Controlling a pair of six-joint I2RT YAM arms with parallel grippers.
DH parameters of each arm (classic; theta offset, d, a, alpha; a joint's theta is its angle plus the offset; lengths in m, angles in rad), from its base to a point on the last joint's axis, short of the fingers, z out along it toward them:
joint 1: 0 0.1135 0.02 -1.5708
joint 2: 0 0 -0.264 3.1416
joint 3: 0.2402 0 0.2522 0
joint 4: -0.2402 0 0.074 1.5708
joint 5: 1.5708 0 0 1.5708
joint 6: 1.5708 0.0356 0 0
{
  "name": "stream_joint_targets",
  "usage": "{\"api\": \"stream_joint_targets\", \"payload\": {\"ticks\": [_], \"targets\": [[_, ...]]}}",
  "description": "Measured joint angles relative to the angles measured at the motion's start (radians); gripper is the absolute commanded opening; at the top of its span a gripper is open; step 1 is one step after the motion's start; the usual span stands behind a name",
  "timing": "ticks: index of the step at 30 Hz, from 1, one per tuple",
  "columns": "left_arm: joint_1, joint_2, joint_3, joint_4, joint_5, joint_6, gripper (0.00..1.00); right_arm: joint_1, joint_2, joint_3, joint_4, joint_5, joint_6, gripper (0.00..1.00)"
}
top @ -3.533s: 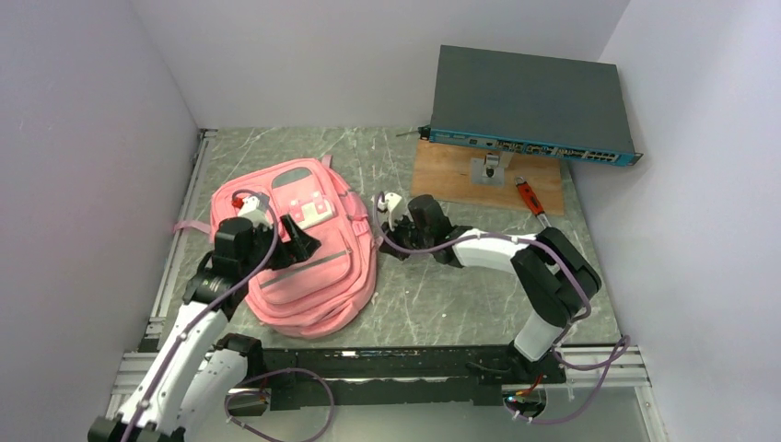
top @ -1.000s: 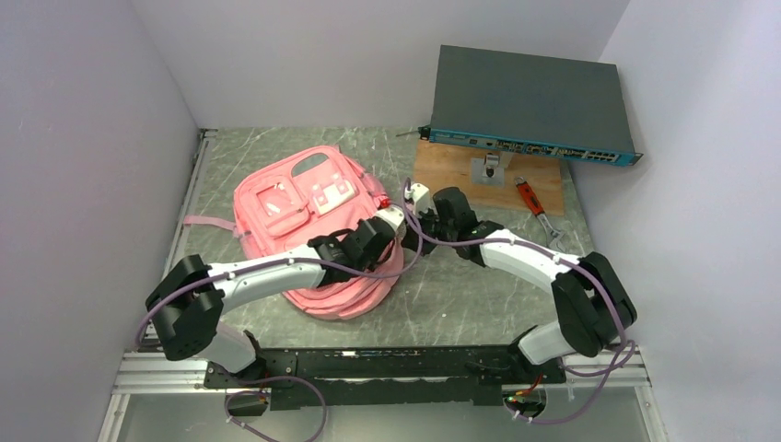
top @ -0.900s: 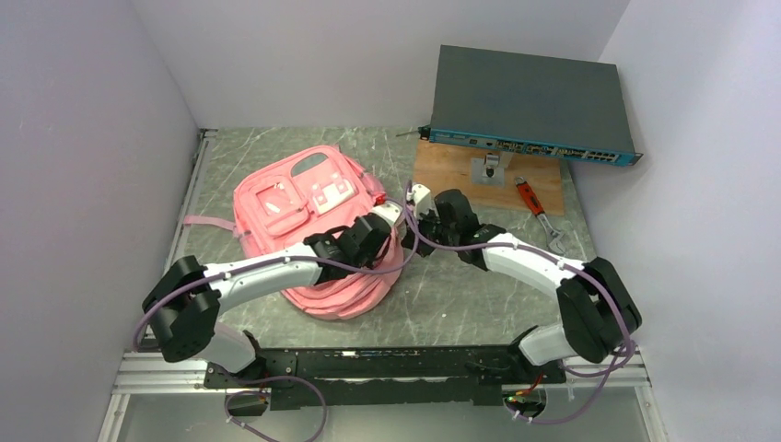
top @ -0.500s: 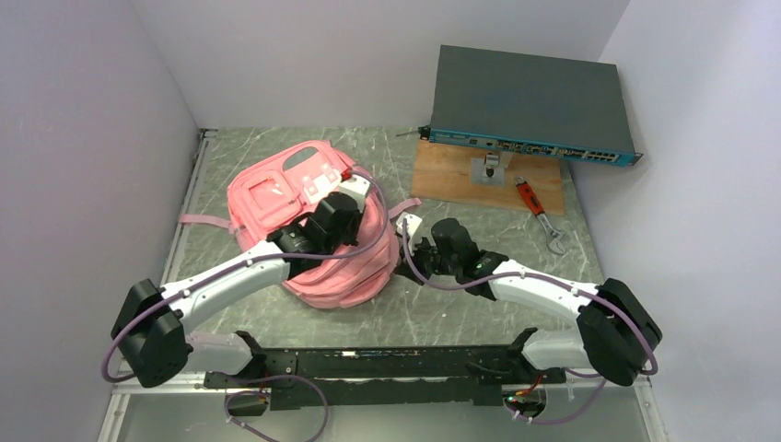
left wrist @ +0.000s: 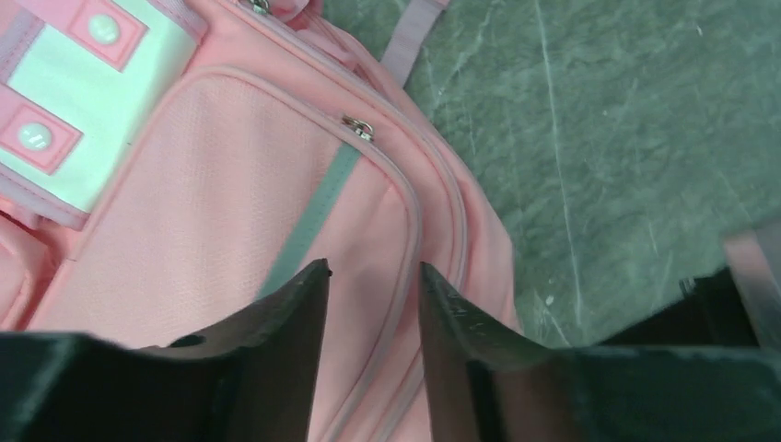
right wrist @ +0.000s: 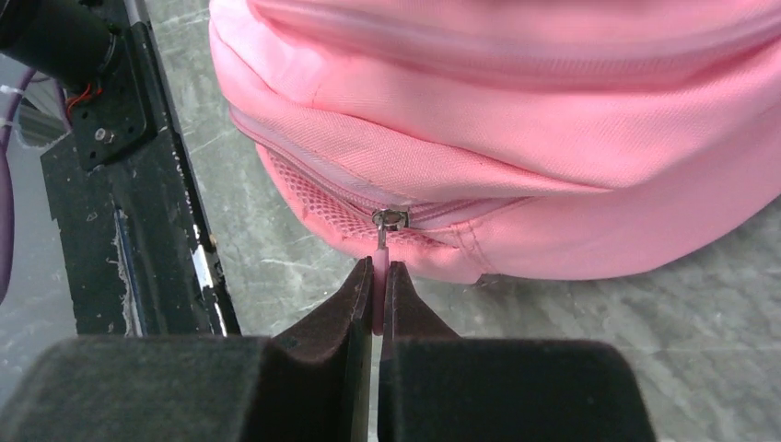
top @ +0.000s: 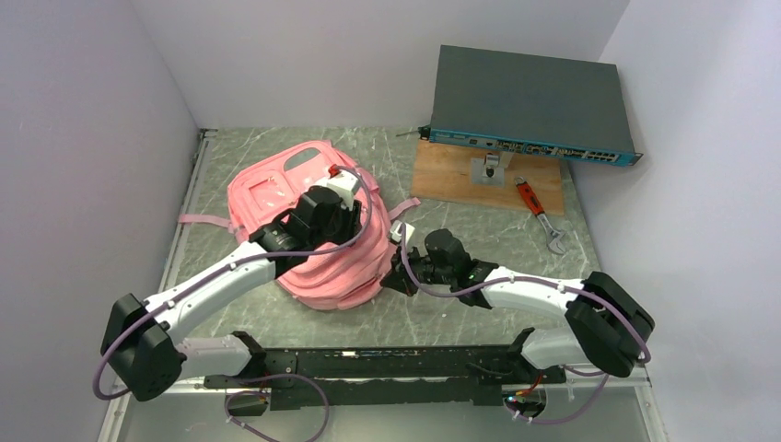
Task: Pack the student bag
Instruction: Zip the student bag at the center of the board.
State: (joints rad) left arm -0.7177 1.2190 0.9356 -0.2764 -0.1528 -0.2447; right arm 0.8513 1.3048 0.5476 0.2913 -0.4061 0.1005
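Observation:
The student bag point(top: 267, 195), a soft pink backpack, lies front-up at the table's left middle. My left gripper point(left wrist: 373, 269) hovers over its front pocket point(left wrist: 230, 203), open, nothing between the fingers. A zip seam and its metal slider point(left wrist: 357, 128) run just ahead of the tips. My right gripper point(right wrist: 378, 265) sits low at the bag's near right side point(top: 396, 267). It is shut on a pink zipper pull point(right wrist: 378, 276) that hangs from a slider point(right wrist: 390, 219) on the bag's lower side seam.
A dark network switch point(top: 530, 101) rests at the back right, over a wooden board point(top: 451, 170). A red-handled wrench point(top: 555, 241) lies beside them. The black base rail point(right wrist: 138, 184) runs close to the bag's near edge. A pink strap point(top: 198, 221) trails left.
My left gripper moved from the bag's right edge up onto its top and opened. My right gripper slid toward the near side along the bag, still shut on the pull.

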Motion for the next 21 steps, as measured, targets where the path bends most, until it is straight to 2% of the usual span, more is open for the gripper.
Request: {"api": "stream_joint_targets", "payload": {"ticks": [4,8,14,21], "targets": [[0.01,-0.06,-0.003,-0.041,0.036,-0.032,0.74,-0.011,0.006,-0.014,-0.005,0.006,0.05,0.0],[0.04,-0.232,-0.056,-0.092,0.041,-0.08,0.84,-0.051,0.006,-0.014,-0.007,-0.013,0.078,0.0],[0.108,-0.458,-0.17,-0.19,0.017,-0.226,0.82,-0.162,0.004,-0.016,-0.033,-0.053,0.095,0.0],[0.132,-0.552,-0.398,-0.209,0.113,-0.388,0.77,-0.271,-0.036,-0.012,-0.129,-0.06,0.058,0.0]]}}
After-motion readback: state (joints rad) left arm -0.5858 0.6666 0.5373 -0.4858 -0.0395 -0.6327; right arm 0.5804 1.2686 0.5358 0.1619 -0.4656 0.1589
